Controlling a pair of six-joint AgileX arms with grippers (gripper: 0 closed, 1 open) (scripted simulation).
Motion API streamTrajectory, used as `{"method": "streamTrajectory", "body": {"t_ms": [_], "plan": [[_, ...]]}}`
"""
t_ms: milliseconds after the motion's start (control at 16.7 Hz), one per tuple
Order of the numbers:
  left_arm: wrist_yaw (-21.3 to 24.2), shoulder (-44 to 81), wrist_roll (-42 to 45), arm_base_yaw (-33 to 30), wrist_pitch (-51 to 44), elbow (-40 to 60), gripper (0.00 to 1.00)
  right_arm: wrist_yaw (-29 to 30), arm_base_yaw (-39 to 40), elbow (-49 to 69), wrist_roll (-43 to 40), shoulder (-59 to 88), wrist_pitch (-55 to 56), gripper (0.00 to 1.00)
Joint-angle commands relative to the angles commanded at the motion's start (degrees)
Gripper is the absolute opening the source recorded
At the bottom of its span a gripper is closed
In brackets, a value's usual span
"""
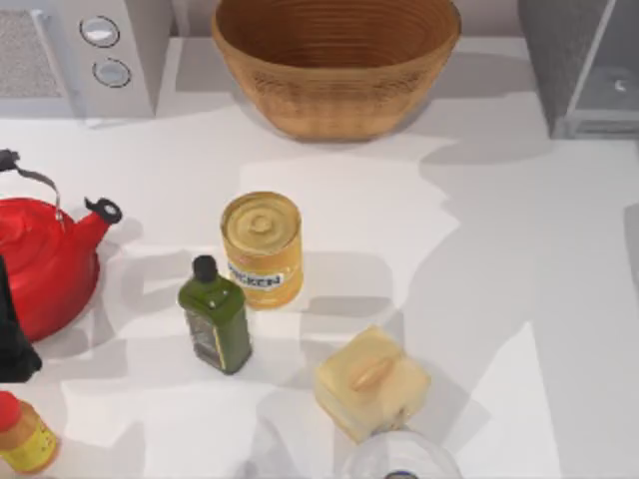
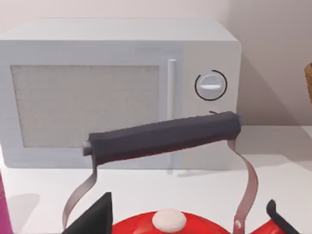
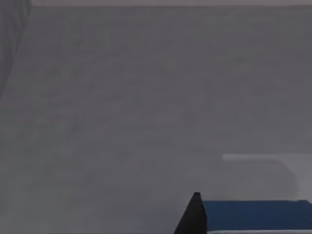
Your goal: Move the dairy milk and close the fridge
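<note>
Our right gripper's finger [image 3: 194, 214] shows beside a blue slab, likely the dairy milk [image 3: 256, 215], facing a grey panel, probably the fridge [image 1: 584, 65] at the table's far right; whether those fingers grip the carton we cannot tell. We should set the carton down well clear of the door's swing. Our left arm [image 1: 12, 339] idles near the red kettle [image 2: 168, 225], its fingers unreadable. The white table [image 1: 499, 259] also holds a chicken can [image 1: 262, 247], an olive-oil bottle [image 1: 215, 314], butter [image 1: 371, 381], a wicker basket [image 1: 334, 60] and a microwave [image 2: 117, 92].

Red kettle [image 2: 165, 228], dark handle [image 2: 161, 138]; microwave [image 2: 122, 92] behind.
</note>
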Motion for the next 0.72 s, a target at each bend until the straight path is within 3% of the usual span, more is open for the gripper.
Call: {"method": "streamTrajectory", "body": {"t_ms": [300,720], "plan": [[0.0,0.0,0.0,0.0,0.0,0.0,1.0,-0.07,-0.24,0.12,-0.08,0.22,-0.09,0.0],[0.0,0.0,0.0,0.0,0.0,0.0,1.0,-0.07,-0.24,0.12,-0.08,0.22,-0.09,0.53]]}}
